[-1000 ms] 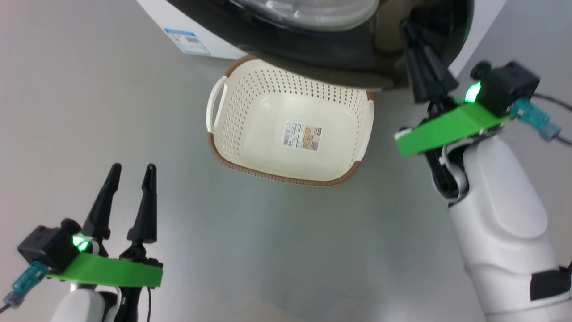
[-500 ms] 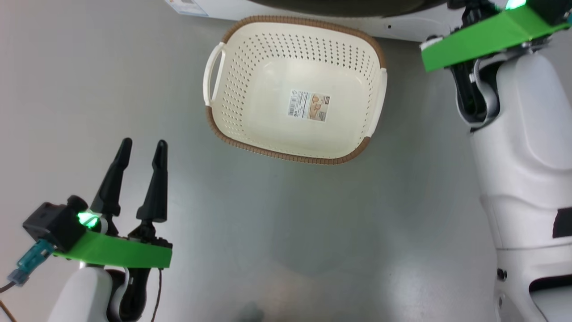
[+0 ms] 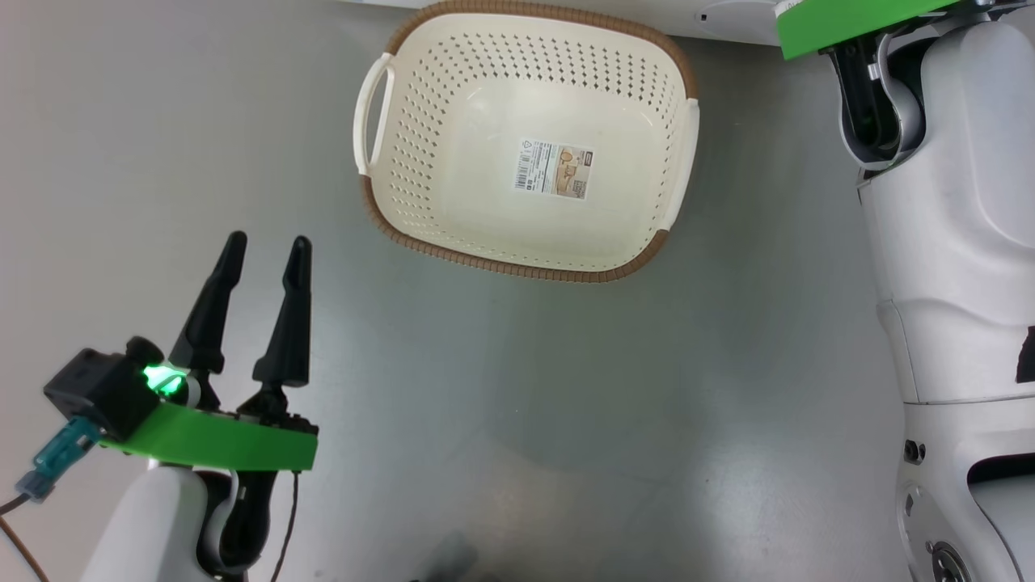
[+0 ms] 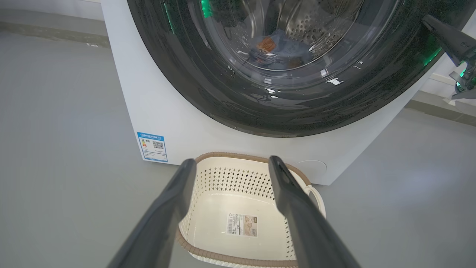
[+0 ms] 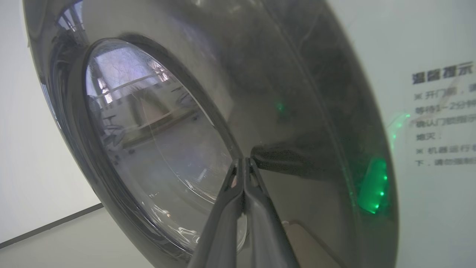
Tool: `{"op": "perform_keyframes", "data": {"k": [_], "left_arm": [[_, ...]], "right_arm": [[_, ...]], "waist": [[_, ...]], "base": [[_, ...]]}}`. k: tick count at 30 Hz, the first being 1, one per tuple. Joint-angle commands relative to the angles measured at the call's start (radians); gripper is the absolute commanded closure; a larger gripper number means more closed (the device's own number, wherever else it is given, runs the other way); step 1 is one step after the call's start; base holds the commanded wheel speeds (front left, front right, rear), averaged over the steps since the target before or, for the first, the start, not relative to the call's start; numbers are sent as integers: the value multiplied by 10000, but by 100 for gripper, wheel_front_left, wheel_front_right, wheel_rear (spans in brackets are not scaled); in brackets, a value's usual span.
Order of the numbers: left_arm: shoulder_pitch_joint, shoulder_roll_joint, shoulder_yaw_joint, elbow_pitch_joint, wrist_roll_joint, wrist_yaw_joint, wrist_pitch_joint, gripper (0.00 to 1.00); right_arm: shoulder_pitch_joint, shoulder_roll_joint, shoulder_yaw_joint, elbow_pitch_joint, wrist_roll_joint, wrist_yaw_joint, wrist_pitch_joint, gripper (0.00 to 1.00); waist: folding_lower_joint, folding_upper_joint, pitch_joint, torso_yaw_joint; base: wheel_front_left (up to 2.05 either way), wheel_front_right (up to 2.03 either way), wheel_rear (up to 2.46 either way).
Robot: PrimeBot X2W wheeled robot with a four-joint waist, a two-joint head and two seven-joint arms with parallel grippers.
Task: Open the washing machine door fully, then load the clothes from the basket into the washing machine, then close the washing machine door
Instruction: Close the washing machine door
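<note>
The cream basket stands on the grey floor holding nothing but its barcode sticker; it also shows in the left wrist view. Behind it rises the white washing machine, its glossy black washing machine door lying against the front. Through the glass I see light-blue clothes with an orange-brown print inside the drum. My left gripper hovers open and empty in front of the basket, to its left. My right gripper is shut, its tips touching the door beside the window's rim.
A blue energy label and a round service cap sit low on the machine's front. My right forearm stands tall to the right of the basket. Open grey floor spreads around the basket.
The head camera has tilted down, so the machine has left the picture's top. My right arm has reached forward toward the door, beyond the basket. The left gripper stays open.
</note>
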Motion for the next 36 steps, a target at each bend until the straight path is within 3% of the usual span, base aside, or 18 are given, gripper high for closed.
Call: {"op": "perform_keyframes", "data": {"k": [1,12,36], "left_arm": [[-119,426,324,-222,-63,-31,-92,0],[-23,487,439,-211,-34,-31,-92,0],[776,748,960,-378,381,-31,-92,0]], "right_arm": [[-298,208,20,-218,-136,-50,-46,100],[91,208,496,63,9,-50,-46,100],[3313,208,1848,-826,1236,-50,-46,100]], "waist": [[0,-1,3,-10],[0,-1,-256,-254],[0,-1,-1881,-1450]], "base": [[0,0,0],[0,0,0],[0,0,0]]}}
